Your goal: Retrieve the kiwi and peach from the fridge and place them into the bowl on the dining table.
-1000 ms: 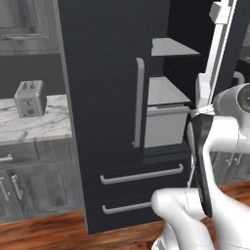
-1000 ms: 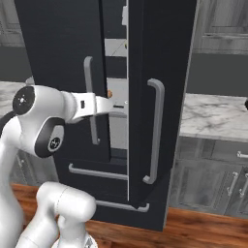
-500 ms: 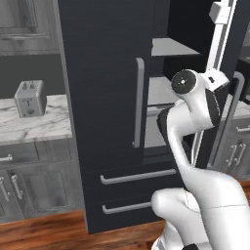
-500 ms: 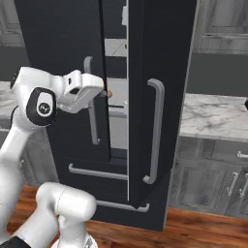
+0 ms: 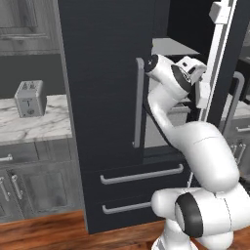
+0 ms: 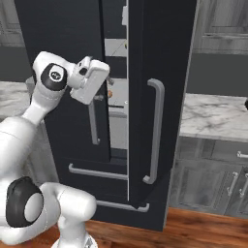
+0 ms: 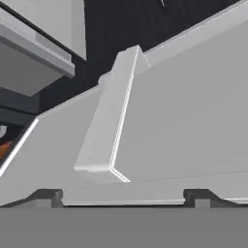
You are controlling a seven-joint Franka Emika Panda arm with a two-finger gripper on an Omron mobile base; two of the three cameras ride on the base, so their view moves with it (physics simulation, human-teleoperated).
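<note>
Black fridge (image 6: 160, 58), door ajar, long grey bar handles.

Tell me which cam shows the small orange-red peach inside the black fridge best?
Right base view: the small orange-red peach shows through the gap between the tall black fridge doors, partly hidden. Hand view catches an orange sliver at its left edge.

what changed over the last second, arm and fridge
The arm swung its elbow up and turned the open, empty gripper toward the gap between the fridge doors; it took hold of nothing. Fridge doors, toaster and base stayed put.
</note>
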